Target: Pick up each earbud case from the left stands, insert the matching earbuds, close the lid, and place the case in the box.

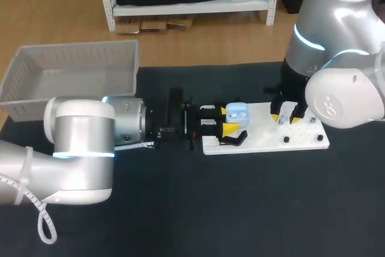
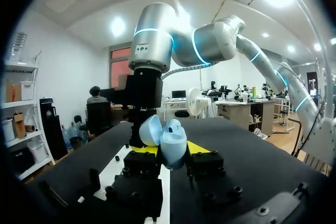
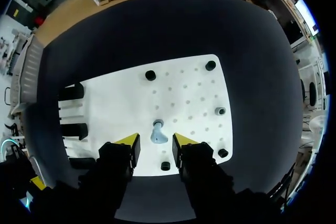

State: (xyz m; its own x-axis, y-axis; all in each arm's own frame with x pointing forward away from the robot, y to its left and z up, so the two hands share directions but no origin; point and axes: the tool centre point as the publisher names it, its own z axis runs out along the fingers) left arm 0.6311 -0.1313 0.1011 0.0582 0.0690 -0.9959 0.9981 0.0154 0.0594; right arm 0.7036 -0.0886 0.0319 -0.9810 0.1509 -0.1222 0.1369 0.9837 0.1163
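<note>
Pale plastic box [image 1: 72, 67] sits at the table's far left. My left gripper [image 1: 227, 121] is clamped on the open blue case [image 1: 236, 111] over the left end of the white board [image 1: 264, 139]. My right gripper [image 3: 155, 142] hangs above the board, jaws apart, with a blue earbud [image 3: 158, 132] lying between the tips.

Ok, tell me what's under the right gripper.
A pale blue earbud stands on the white board, below the gap between the right gripper's open fingers. The board just beneath the fingers themselves is bare.
</note>
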